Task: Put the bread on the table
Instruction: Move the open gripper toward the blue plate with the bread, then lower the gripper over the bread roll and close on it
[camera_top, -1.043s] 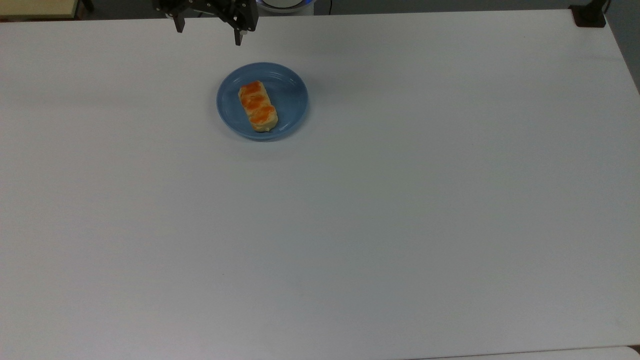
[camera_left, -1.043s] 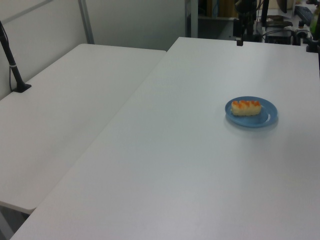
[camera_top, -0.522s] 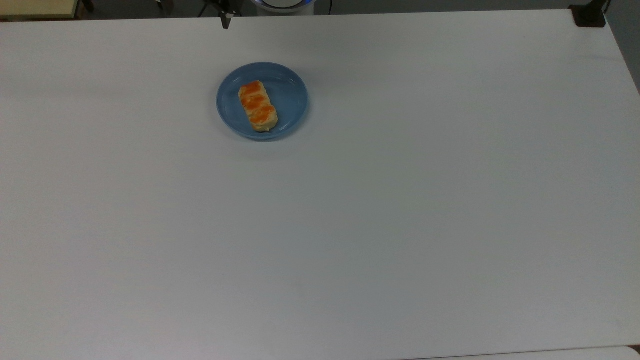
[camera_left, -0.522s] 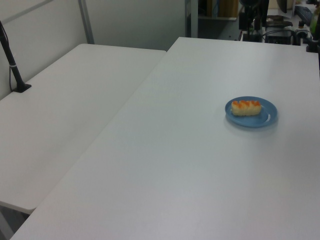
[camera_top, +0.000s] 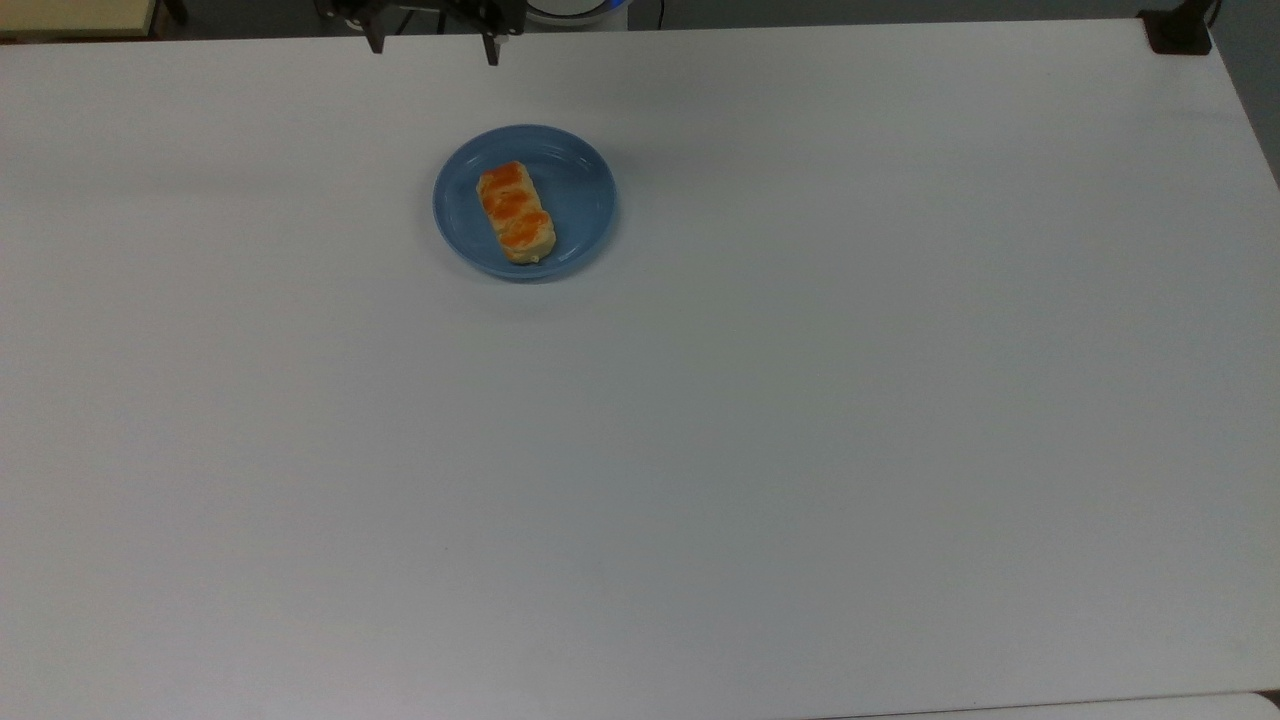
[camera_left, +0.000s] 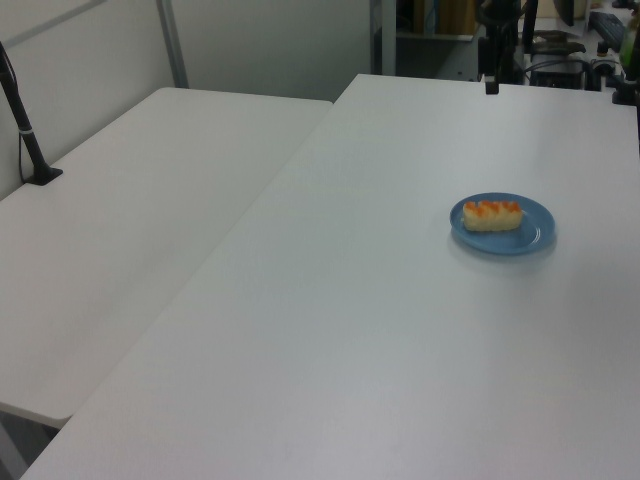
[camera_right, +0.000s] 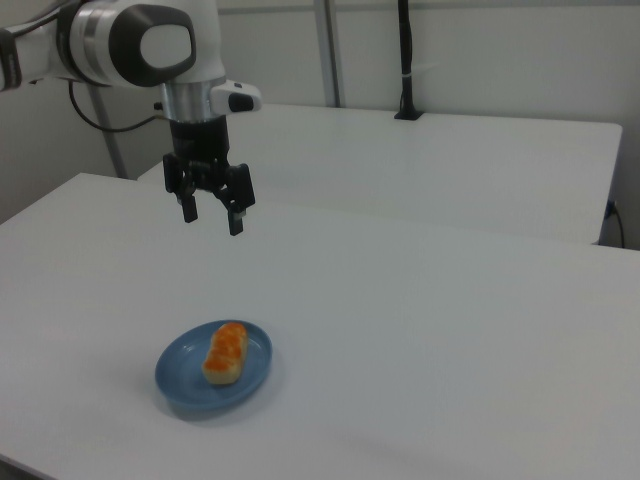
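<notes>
Under me: the table (camera_top: 800, 450), white, matte, rectangular. One blue plate (camera_top: 585, 200) rests directly on it, near the far edge in the top view. A second white table (camera_left: 130, 230) adjoins at the left view's left.

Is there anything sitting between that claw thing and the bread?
Nothing. In the right view the open end effector hangs above bare white table; only the blue plate's rim surrounds the bread.

Smooth matt white table (camera_top: 800, 450); glossy blue plate (camera_top: 585, 200); orange-glazed bread (camera_top: 515, 212)
</notes>
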